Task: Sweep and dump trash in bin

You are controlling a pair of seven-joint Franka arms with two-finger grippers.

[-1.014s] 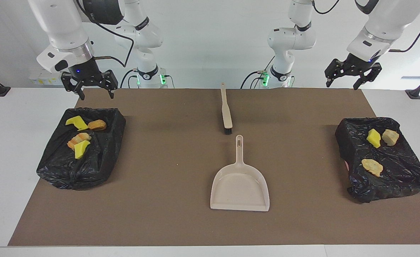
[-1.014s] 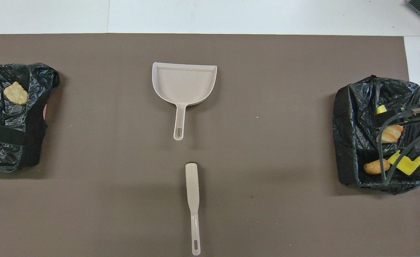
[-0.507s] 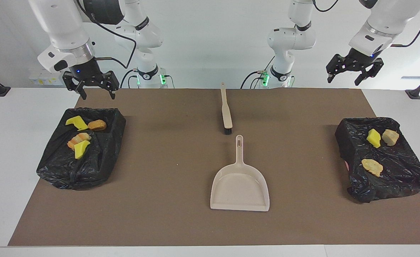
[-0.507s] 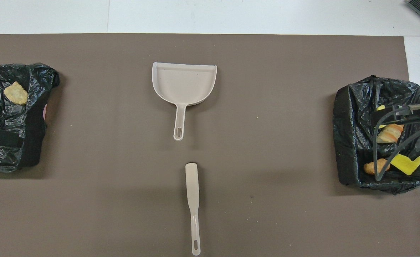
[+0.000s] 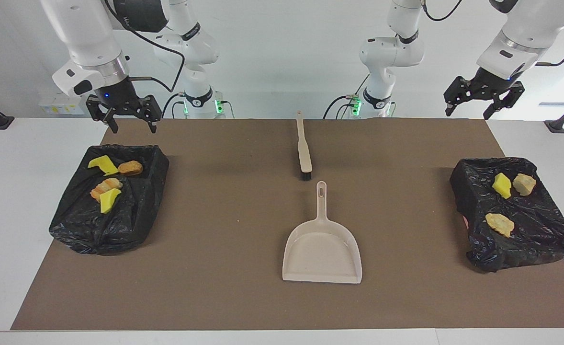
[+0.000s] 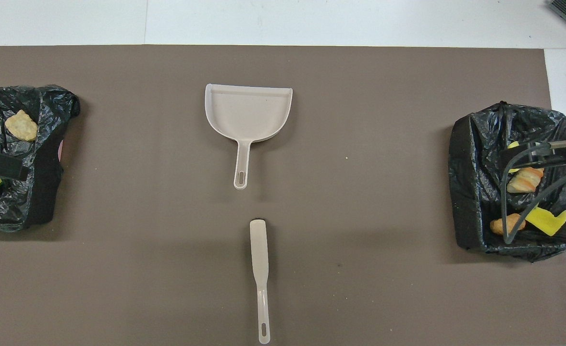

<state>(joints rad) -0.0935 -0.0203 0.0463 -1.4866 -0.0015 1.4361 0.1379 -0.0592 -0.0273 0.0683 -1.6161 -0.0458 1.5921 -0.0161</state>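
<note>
Seven pieces of trash are present, all lying in two black plastic-lined bins. The bin [image 5: 112, 199] at the right arm's end of the table holds four: a notched yellow sponge chunk [image 5: 103, 164], a brown bread roll [image 5: 130, 167] just beside it at its 3 o'clock in the facing view, a layered orange pastry piece [image 5: 106, 185], and a second yellow sponge chunk [image 5: 109, 200] touching that pastry at its 6 o'clock. The bin [image 5: 512, 211] at the left arm's end holds three: a yellow sponge wedge [image 5: 501, 185], a pale tan bread piece [image 5: 524, 184] just beside it at its 3 o'clock, and a golden pastry piece [image 5: 500, 224] apart from both, farther from the robots. One beige plastic dustpan [image 5: 322, 249] and one beige hand brush [image 5: 303, 148] with dark bristles lie at the middle of the table, handle end near bristle end without touching, the brush nearer to the robots. The white table [image 5: 18, 158] is covered by a brown mat [image 5: 224, 230]; a plain white wall stands at the robots' end. The right tool [image 5: 129, 125] hangs in the air over its bin, fingers spread wide, holding nothing. The left tool [image 5: 469, 111] hangs high over the mat's edge near its bin, fingers likewise spread wide and empty. Two black stands occupy the table's corners.
</note>
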